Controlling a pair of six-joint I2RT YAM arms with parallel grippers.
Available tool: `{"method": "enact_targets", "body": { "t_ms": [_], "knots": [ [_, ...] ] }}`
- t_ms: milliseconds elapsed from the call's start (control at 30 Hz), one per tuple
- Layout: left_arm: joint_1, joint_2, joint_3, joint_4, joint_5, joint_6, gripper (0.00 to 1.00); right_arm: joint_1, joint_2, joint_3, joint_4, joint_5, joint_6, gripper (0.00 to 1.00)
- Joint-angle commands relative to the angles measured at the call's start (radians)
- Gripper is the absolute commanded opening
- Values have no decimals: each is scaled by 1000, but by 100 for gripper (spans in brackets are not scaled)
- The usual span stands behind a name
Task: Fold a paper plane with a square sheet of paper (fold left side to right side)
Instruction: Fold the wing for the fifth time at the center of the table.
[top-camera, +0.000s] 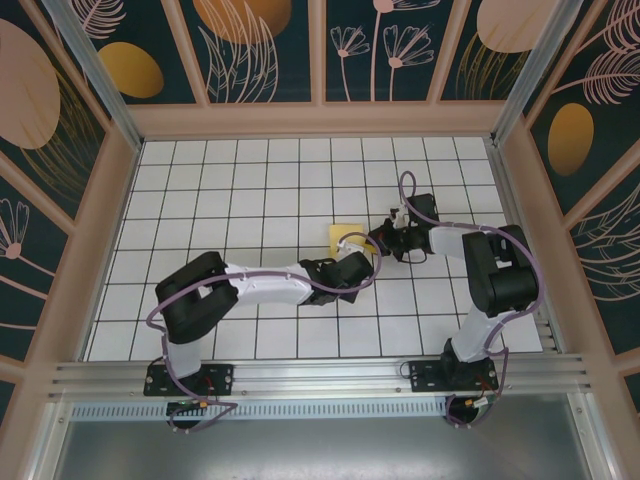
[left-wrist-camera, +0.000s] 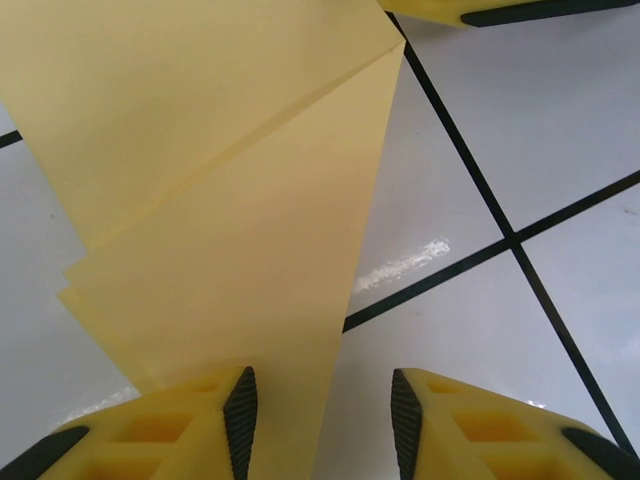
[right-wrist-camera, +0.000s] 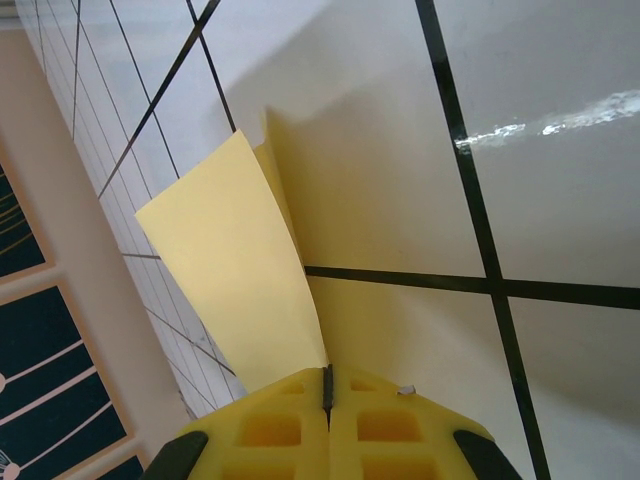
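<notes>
**Item: square sheet of paper** (left-wrist-camera: 220, 200), partly folded.

Appearance: Thin, plain pale yellow and matte. In the left wrist view several layers overlap, with one straight diagonal crease and stacked edges fanned out on one side. It narrows toward the fingers. In the right wrist view (right-wrist-camera: 230, 270) one flap curls upward off the tile while another layer lies flat below it.

Position relative to the claws: The left gripper (left-wrist-camera: 320, 400) has its jaws apart. The narrow end of the sheet runs down into the gap, hard beside one black pad (left-wrist-camera: 240, 420) and clear of the other, so nothing is clamped. The right gripper (right-wrist-camera: 327, 395) has its jaws pressed together with the sheet's edge pinched in the seam. From above, the sheet (top-camera: 345, 236) lies right of the table's centre. The left gripper (top-camera: 368, 256) is at its near right corner and the right gripper (top-camera: 386, 240) is at its right edge. The two claws nearly meet.

Materials and surroundings:
- Fingers: yellow moulded plastic with hollow cells and dark ribbed pads.
- Arms: black joints, with a white sleeve on the left arm and lilac cabling.
- Mounting: both arms are bolted to a metal rail (top-camera: 320, 375).
- Table (top-camera: 250, 180): glossy white tiles divided by thin black grid lines, showing bright glare streaks.
- Enclosure: pale wooden frame around dark teal wall panels (top-camera: 260, 50) printed with orange discs and line-drawn plants.
</notes>
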Motion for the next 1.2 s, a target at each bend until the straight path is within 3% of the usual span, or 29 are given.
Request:
{"method": "enact_targets", "body": {
  "t_ms": [0,433,633,767,1167],
  "knots": [
    [1,35,28,-44,-32,-17,40,8,16,30,-29,0,-22,0],
    [2,64,34,-75,-26,-25,27,8,31,39,-35,3,-26,0],
    [0,49,8,-73,-21,-36,27,8,34,49,-39,8,-27,0],
    [-1,33,-12,-68,-18,-41,34,6,34,61,-46,8,-29,0],
    [-12,15,-36,-47,-3,-30,28,6,29,64,-53,11,-29,0]
  ]
}}
